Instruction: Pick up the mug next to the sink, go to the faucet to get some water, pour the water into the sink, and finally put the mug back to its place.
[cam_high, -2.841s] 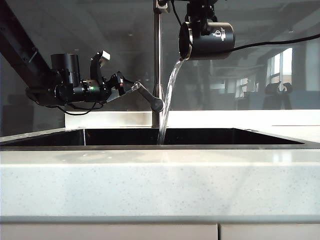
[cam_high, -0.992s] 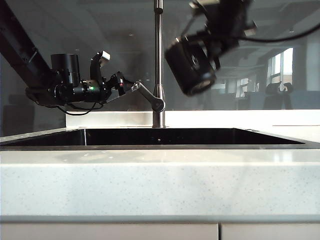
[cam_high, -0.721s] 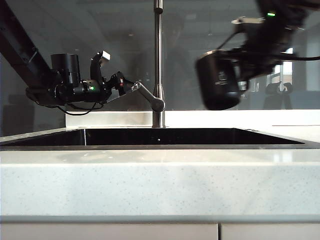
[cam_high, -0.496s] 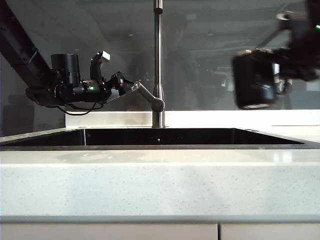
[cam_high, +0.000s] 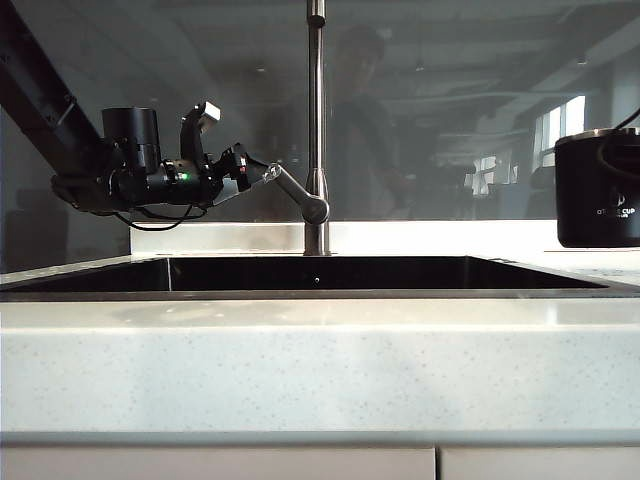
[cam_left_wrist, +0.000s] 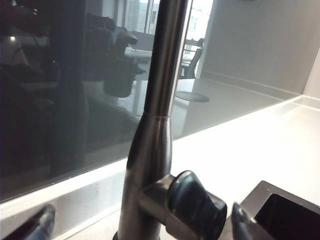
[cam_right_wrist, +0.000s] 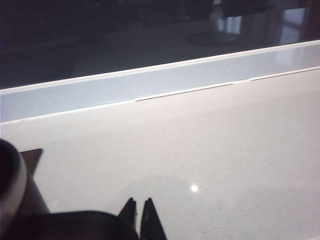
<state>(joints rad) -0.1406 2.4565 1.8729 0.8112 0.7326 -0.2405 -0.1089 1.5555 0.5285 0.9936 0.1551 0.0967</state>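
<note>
White surface awaits the mug; right claw clenched on its handle should release gently; left claw splayed around the faucet lever.

The left end effector stands spread wide, its two dark fingertips flanking the base of the brushed-steel faucet and its black-capped lever handle, with the pale worktop and a corner of the sink beyond.
</note>
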